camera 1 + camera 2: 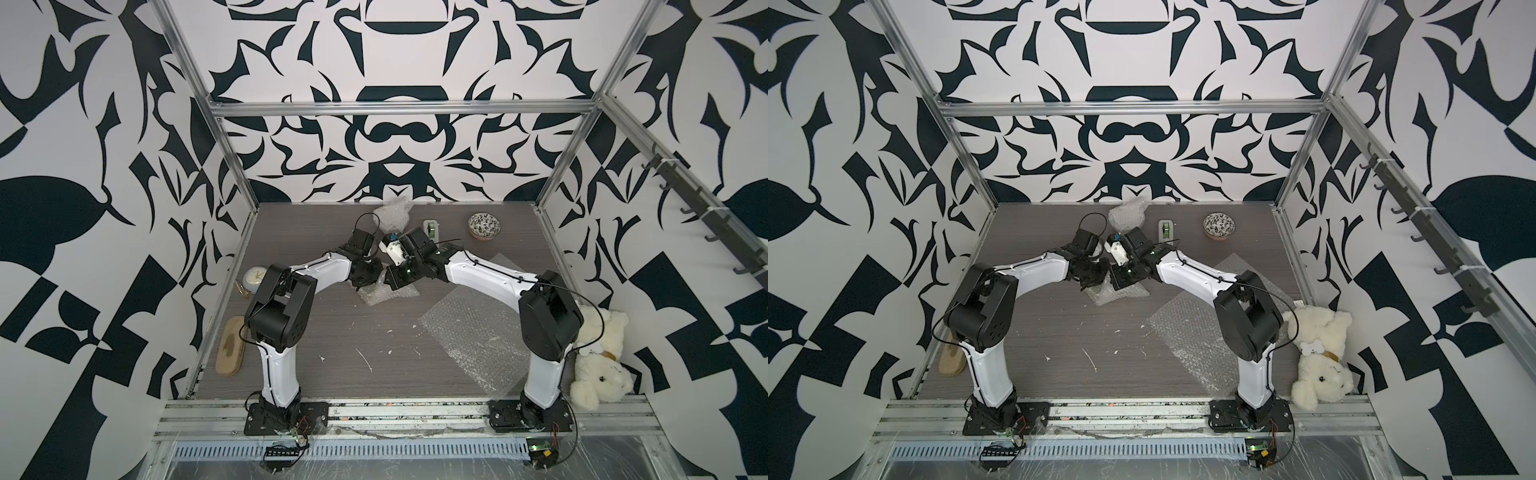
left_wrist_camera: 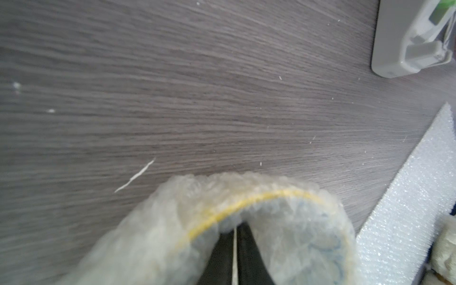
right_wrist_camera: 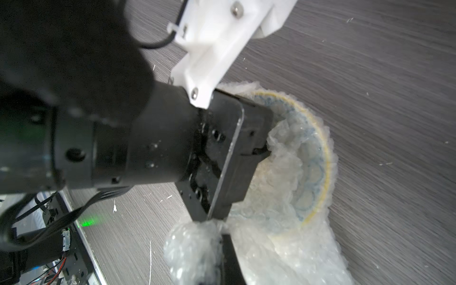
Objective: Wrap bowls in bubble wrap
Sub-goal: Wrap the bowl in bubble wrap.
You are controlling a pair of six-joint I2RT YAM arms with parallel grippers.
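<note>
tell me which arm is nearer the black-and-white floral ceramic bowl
Right. The right arm passes just in front of the black-and-white floral ceramic bowl; the left arm sits farther left.

On grey wood-grain table (image 1: 332,332), taking tape dispenser (image 1: 432,228) as marker: patterned bowl (image 1: 484,225) near on the right, crumpled bubble wrap (image 1: 390,212) just left, flat bubble wrap sheet (image 1: 469,332) nearer the arm bases, clock (image 1: 254,277) far left.

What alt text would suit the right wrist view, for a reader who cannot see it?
A blue-and-yellow bowl draped in bubble wrap sits on a grey table. The left claw reaches into the wrap inside the bowl; the right claw, at the frame's edge, is shut on a bunched fold.
</note>
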